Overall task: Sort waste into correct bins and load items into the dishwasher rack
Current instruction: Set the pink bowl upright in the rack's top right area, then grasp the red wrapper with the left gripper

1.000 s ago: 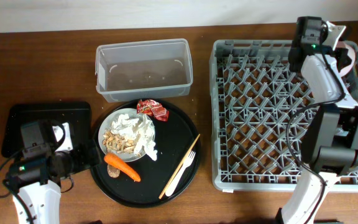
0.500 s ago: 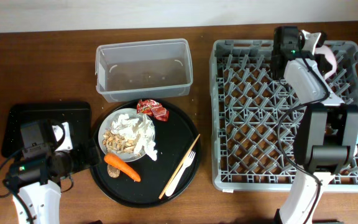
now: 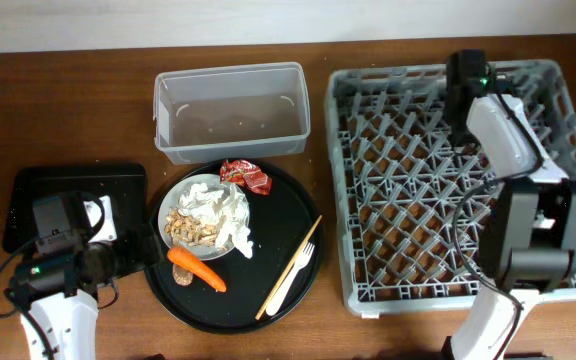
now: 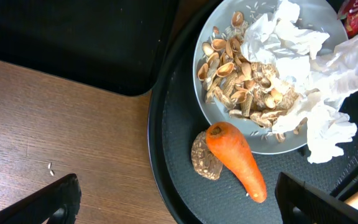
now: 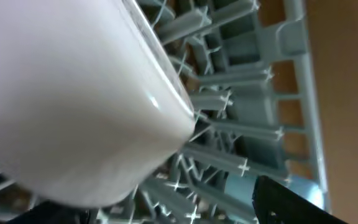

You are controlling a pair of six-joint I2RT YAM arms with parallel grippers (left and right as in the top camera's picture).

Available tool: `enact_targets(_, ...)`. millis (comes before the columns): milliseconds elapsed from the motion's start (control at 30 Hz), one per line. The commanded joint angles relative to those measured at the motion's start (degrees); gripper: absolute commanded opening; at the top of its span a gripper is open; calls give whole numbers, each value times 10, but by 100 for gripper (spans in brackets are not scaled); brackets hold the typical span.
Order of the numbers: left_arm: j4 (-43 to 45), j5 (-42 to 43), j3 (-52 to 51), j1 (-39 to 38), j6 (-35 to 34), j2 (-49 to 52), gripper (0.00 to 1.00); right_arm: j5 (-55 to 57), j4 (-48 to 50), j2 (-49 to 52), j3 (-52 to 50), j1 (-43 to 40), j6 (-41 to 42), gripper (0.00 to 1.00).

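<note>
My right gripper (image 3: 465,85) hangs over the back of the grey dishwasher rack (image 3: 408,200), open. In the right wrist view a white dish (image 5: 73,93) fills the frame just ahead of the spread jaws (image 5: 160,208), resting among the pegs; the arm hides it from overhead. My left gripper (image 3: 140,256) is open and empty at the round tray's left rim, beside the carrot (image 4: 235,158). The white plate (image 4: 199,62) holds food scraps (image 4: 241,81) and tissues (image 4: 303,56). The red wrapper (image 3: 246,177), fork (image 3: 290,280) and chopstick (image 3: 293,262) lie on that tray.
The clear tub (image 3: 231,110) stands behind the round black tray (image 3: 268,225). The shallow black tray (image 3: 73,195) sits at the left, under my left arm. A brown lump (image 4: 205,162) lies against the carrot. The rack sits skewed near the table's right edge.
My right gripper swung left across the rack's back, opened and let go of the white dish. The rack shifted left and turned slightly. The left arm has not moved.
</note>
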Motion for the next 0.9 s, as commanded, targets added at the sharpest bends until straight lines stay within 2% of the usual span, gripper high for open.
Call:
enact_targets(0,2,10,9,2,5,-2,99,-127,-18,-51,-2,15,0,86)
enact_targets(133,3,10,9,2,5,-2,99,-131,-67,-104,-1,15,0,87)
enact_targets(233,3,10,9,2,5,-2,99,-225,-143,-142,-1,14,0,75)
enact_targets(300,3,10,9,2,5,-2,99,-328,-209,-154,-1,14,-27,58)
enact_targets(333,3,10,9,2,5,-2,99,-409,-268,-155,-1,15,-63,37)
enact_targets(367,3,10,9,2,5,-2,99,-452,-310,-155,-4,16,-78,25)
enact_targets(400,3,10,9,2,5,-2,99,-471,-349,-155,-9,24,-91,21)
enact_targets(500,5,10,9,2,5,-2,99,-478,-374,-155,-41,76,-92,20)
enact_targets(567,5,10,9,2,5,-2,99,-488,-358,-155,-83,167,-77,15)
enact_targets(667,5,10,9,2,5,-2,99,-487,-317,-155,-123,250,-38,11)
enact_targets(767,5,10,9,2,5,-2,99,-467,-280,-155,-169,282,8,11)
enact_targets(867,5,10,9,2,5,-2,99,-458,-269,-155,-187,284,16,11)
